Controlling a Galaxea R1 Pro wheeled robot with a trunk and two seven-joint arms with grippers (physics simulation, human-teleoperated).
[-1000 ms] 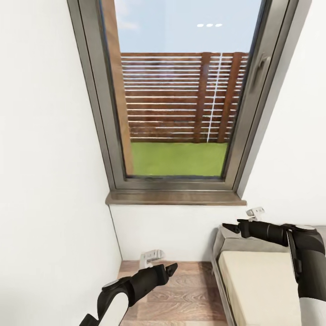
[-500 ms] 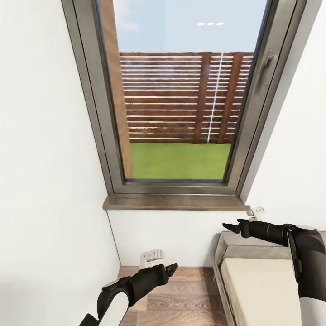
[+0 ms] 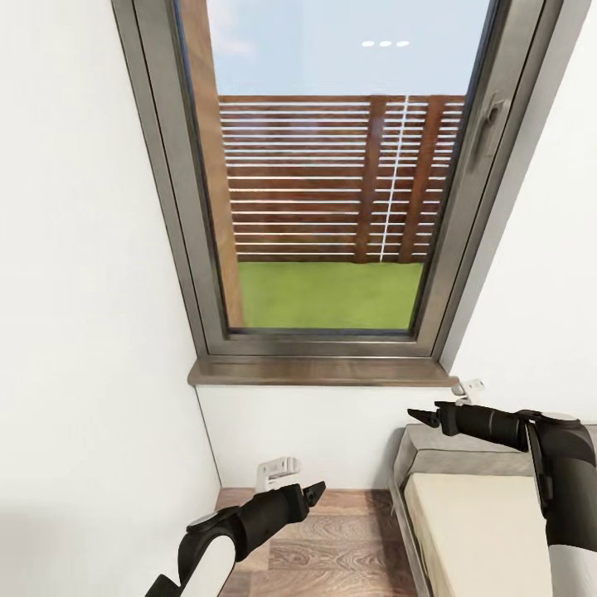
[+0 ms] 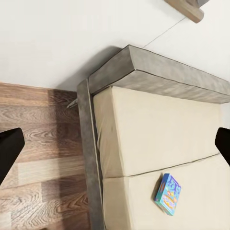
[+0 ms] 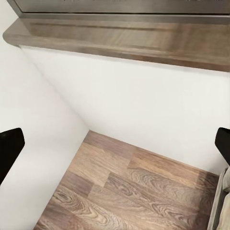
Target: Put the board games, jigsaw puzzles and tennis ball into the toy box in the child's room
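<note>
One board game [image 4: 168,193] lies on the bed [image 4: 158,129]; my view has stopped drifting toward the window [image 3: 323,182], both grippers spread wide and empty, ready to approach.

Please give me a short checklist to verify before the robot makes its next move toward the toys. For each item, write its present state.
1. Left gripper free to grasp: ok, it is open and holds nothing.
2. Right gripper free to grasp: ok, open and empty.
3. A toy in sight: ok, one board game lies flat on the bed.
4. Second board game on the bed: cannot tell.
5. Head camera aimed at the work: not ok, it faces the window, with the bed at the lower right.
6. Toy box and table located: cannot tell.
</note>
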